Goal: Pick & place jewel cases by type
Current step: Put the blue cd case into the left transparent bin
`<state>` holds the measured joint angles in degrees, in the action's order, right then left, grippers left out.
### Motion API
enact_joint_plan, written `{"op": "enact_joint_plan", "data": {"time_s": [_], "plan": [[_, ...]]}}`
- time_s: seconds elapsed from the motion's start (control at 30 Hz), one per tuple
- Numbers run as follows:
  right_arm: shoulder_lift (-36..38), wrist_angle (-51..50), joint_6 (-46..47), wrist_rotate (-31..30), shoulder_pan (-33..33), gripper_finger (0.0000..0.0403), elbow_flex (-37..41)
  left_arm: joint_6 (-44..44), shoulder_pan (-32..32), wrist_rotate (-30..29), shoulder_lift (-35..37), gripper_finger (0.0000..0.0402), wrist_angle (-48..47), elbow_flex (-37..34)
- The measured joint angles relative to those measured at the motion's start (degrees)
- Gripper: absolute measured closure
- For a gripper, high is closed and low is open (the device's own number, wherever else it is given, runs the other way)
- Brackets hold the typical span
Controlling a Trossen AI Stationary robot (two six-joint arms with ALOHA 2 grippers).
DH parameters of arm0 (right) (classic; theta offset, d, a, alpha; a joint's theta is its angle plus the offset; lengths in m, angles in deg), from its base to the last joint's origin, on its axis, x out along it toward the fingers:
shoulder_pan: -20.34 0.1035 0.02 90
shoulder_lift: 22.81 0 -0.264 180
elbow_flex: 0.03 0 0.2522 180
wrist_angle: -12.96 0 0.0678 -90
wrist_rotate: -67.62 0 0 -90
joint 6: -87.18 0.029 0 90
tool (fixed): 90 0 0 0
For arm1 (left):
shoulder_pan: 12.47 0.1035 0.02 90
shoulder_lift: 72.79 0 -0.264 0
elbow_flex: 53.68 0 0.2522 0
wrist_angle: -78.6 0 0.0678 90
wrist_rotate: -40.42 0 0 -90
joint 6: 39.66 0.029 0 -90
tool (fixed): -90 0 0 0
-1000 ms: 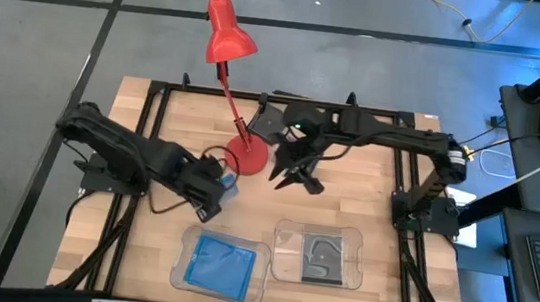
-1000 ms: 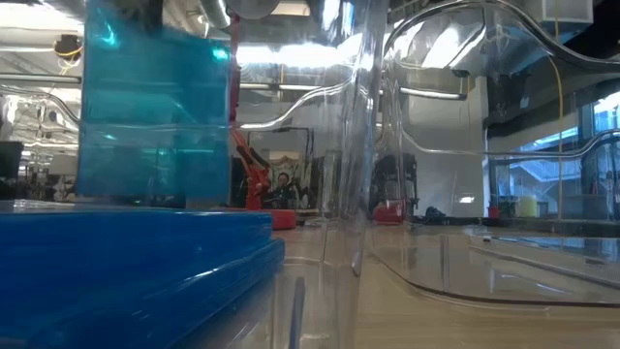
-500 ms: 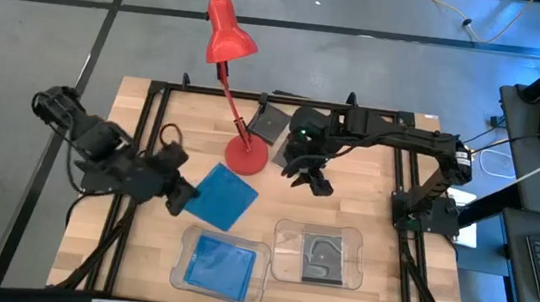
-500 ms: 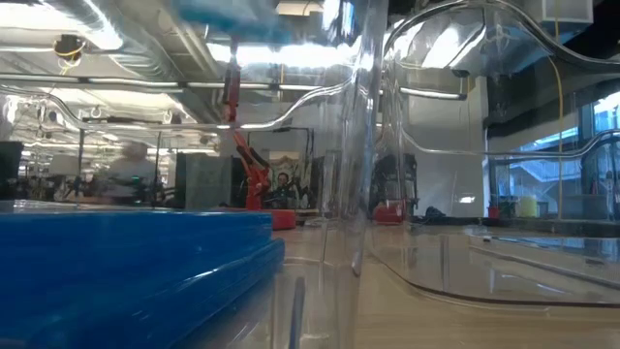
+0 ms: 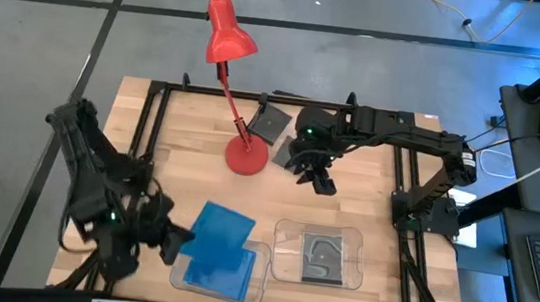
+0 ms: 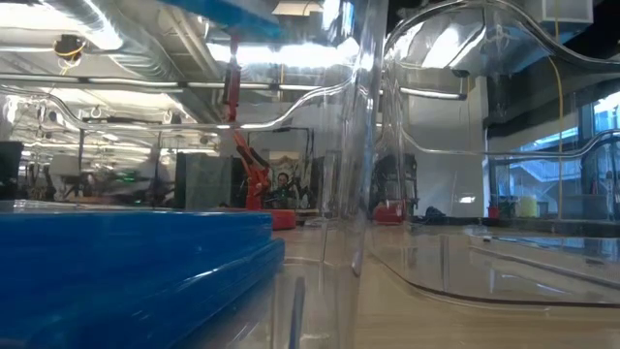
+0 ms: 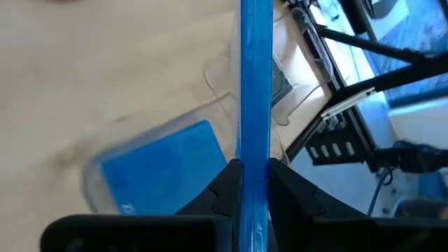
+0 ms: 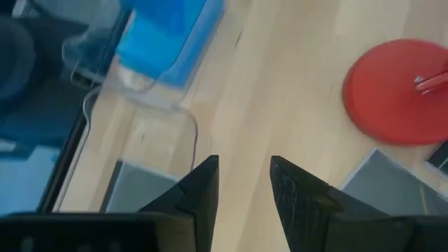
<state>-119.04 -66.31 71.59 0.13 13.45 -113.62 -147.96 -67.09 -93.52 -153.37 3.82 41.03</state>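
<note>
**Left hand holds a blue case over the left tray**

Seen from above, a wooden desk (image 5: 366, 196) carries two clear plastic trays side by side at its near edge. The left tray (image 5: 180, 270) already holds a blue jewel case (image 5: 227, 272) lying flat. The right tray (image 5: 351, 260) holds a dark grey jewel case (image 5: 321, 254).

The left arm is drawn back to the desk's near left corner. The left hand (image 5: 172, 244) is clamped on the edge of a second blue jewel case (image 5: 219, 228), which hangs tilted above the left tray, overlapping its far rim. From the wrist camera this held case (image 7: 255, 91) shows edge-on as a thin blue strip pinched between the two dark fingers (image 7: 225, 185), with the tray and its blue case below.

The right arm reaches over the middle of the desk. The right hand (image 5: 311, 178) hovers above bare wood with nothing in it, its fingers (image 8: 203, 185) a narrow gap apart. Just beside it stands a red desk lamp with a round base (image 5: 246, 156). Behind the lamp, at the far edge, another dark grey jewel case (image 5: 270, 123) lies flat on the desk.
</note>
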Motion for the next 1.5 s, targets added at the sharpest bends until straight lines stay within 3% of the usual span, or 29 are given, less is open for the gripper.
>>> {"op": "enact_joint_plan", "data": {"time_s": [0.13,0.3,0.7,1.03,1.27,1.5], "plan": [[0.0,3.28,0.55,0.0,0.04,0.0269,0.0,-7.11,-1.78,-2.83,-5.41,0.0355,2.7,-0.07],[-0.22,4.55,0.58,0.0,0.06,0.0269,0.0,-12.81,-2.85,-2.24,-10.21,0.0355,6.88,-0.07],[-0.22,6.68,0.58,0.0,1.81,0.0269,0.0,-18.48,-2.65,-1.43,-16.76,0.0354,7.74,-0.07],[-0.22,7.97,0.34,-0.02,2.94,0.0269,0.0,-19.32,-2.47,0.23,-17.13,0.0345,6.25,-0.07],[-0.22,8.01,0.25,-0.02,3.03,0.027,0.0,-16.76,-1.36,8.91,-17.07,0.0351,7.4,-0.07],[-0.22,8.43,0.15,-0.02,3.01,0.027,0.0,-16.96,-1.55,9.62,-15.47,0.0352,9.45,-0.07]]}}
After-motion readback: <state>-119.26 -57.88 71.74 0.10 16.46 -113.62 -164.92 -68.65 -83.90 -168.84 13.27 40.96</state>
